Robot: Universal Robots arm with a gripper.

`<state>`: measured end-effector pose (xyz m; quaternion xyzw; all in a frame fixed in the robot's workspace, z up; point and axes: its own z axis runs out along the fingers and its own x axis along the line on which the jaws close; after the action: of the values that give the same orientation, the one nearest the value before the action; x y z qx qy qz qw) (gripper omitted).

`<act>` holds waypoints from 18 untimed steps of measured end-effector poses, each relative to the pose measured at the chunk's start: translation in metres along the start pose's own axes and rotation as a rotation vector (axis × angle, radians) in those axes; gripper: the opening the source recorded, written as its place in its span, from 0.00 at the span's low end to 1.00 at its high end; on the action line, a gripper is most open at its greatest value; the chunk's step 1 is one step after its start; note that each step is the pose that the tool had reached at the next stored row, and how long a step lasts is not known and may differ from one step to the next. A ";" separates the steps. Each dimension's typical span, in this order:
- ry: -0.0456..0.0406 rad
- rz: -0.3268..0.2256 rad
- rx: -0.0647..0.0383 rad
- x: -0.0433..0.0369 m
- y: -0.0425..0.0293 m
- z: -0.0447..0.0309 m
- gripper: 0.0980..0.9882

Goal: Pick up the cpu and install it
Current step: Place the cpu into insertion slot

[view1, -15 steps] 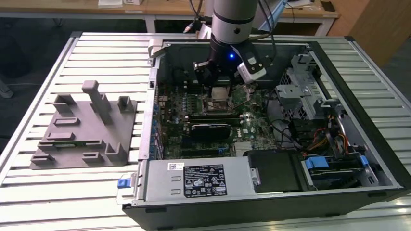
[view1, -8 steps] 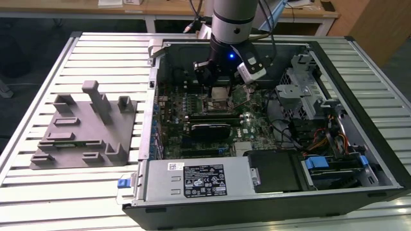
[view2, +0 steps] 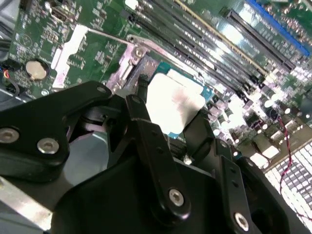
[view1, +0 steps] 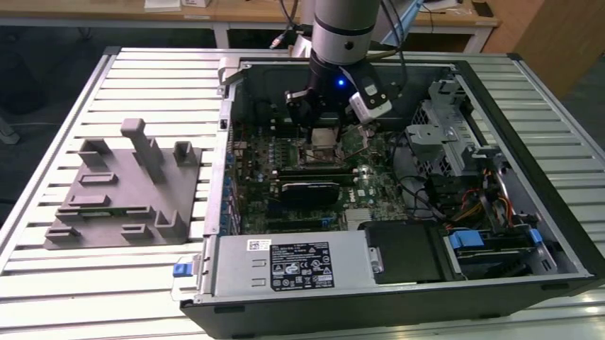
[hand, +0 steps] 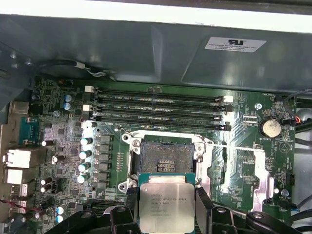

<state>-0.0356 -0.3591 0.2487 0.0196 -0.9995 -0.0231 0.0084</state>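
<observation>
Inside the open computer case, toward twelve o'clock of the motherboard in the exterior view: the arm, near-upright, wrist turned straight down into the case. Carries the gripper low over the board, apart from the case walls. Clenches the cpu between two black fingers, one on each of two opposite edges, the silvery-grey top plate facing both wrist cameras. Holds the chip flat and centred in the pincer, its plate showing between the fingers. Hangs it just beside the open socket, whose contact field lies bare; in the first wrist view overlaps one edge of the socket frame, touching or not cannot be told. In the exterior view puts the chip at about twelve o'clock of the socket, with a black block farther off at six o'clock, the metal drive cage at three o'clock and the power supply along the case's six o'clock edge. In the first wrist view shows the memory slots on the socket's far side from the chip. Outside the case, at nine o'clock on the slatted table: the grey fixture with upright posts, well apart from the gripper.
</observation>
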 end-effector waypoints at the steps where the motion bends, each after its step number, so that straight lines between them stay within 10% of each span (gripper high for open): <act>1: -0.0008 0.018 0.000 0.0000 0.0000 0.0001 0.50; 18: -0.0152 0.328 -0.005 0.0000 -0.0001 0.0013 0.50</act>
<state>-0.0356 -0.3592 0.2474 -0.1439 -0.9893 -0.0241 0.0046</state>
